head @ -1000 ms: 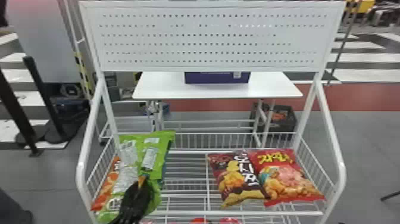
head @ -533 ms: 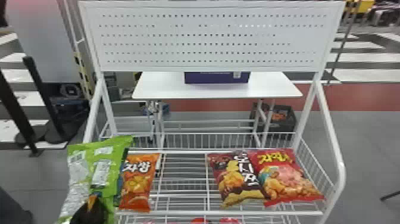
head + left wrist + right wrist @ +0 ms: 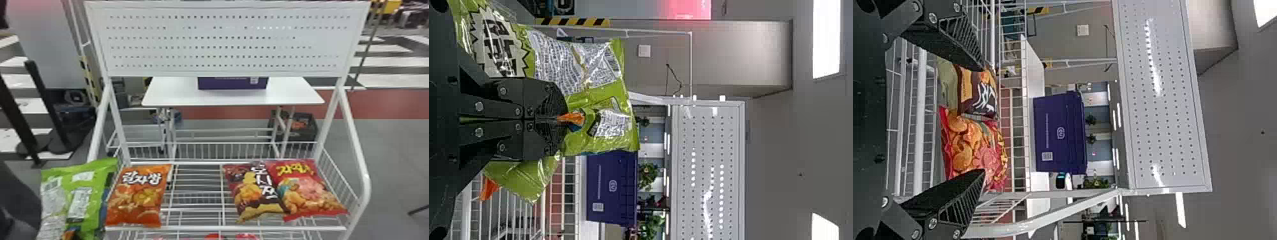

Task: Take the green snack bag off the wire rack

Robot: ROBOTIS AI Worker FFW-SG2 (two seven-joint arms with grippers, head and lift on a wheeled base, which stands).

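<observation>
Find green snack bag [image 3: 83, 191] at the robot's left side of the wire rack [image 3: 198, 228], in front of the left side rail [image 3: 98, 127] in the head view, with upper edge slightly tilted and labelled face toward the camera. Find it pinched by the left gripper [image 3: 560, 119], fingers closed together on the film, with the bag extending past the tips and out to both sides. Cannot confirm contact between this bag and the orange snack bag [image 3: 139, 194] just beside it.

Record the orange snack bag as lying on the rack shelf, printed face up, at the left end. At the right end, note a brown snack bag [image 3: 252, 191] and a red snack bag [image 3: 309, 194], side by side and touching. Note the right gripper [image 3: 984, 120] with fingers spread wide and nothing between the tips, facing these two bags in its wrist view.

Behind the shelf, observe a white table [image 3: 178, 95] with a purple box [image 3: 233, 83] on top. Above, observe a perforated panel [image 3: 223, 41] fixed to the rack.
</observation>
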